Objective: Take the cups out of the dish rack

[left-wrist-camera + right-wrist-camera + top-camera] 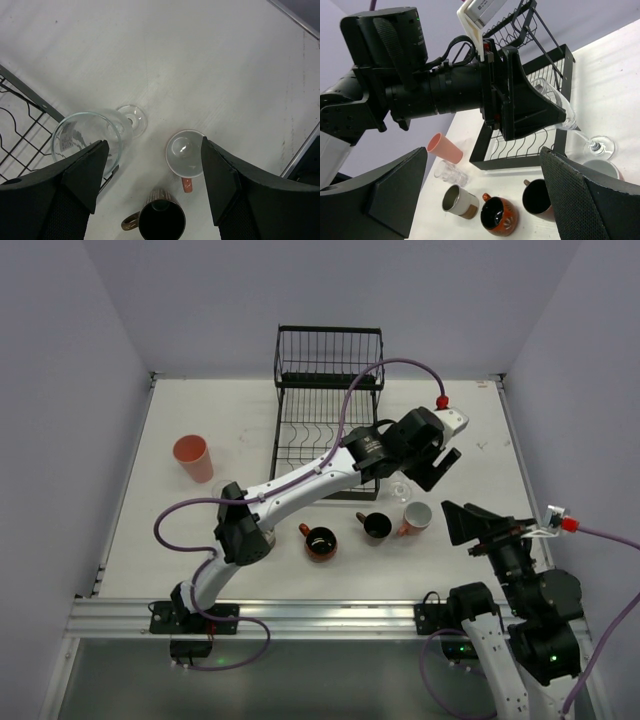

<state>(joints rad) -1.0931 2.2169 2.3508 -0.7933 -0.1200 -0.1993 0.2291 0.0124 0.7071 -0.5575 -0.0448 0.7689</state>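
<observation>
The left gripper (154, 150) hangs just off the front right corner of the dish rack (329, 380), its fingers spread wide and clamped on nothing; a stemmed glass (87, 137) stands upright at that same corner, its foot on the table (200, 550) and its bowl straight above it, close by one finger, though I cannot tell whether the two touch; the left arm reaches high across the front of the rack; the other cups are out on the table in front of the rack: a pinkish mug (415, 517) nearest the glass's foot, a dark brown mug (377, 525) just beside it, then an orange-red cup (320, 542), all three upright with mouths up; from the right wrist view a white-and-brown cup (460, 201) stands beyond the orange-red one, and a clear glass (451, 175) stands upright near it; a salmon tumbler (193, 458) stands upright, well apart to the left of the rack; the right gripper (482, 152) sits off to the front right of the rack, fingers wide apart with nothing between them
</observation>
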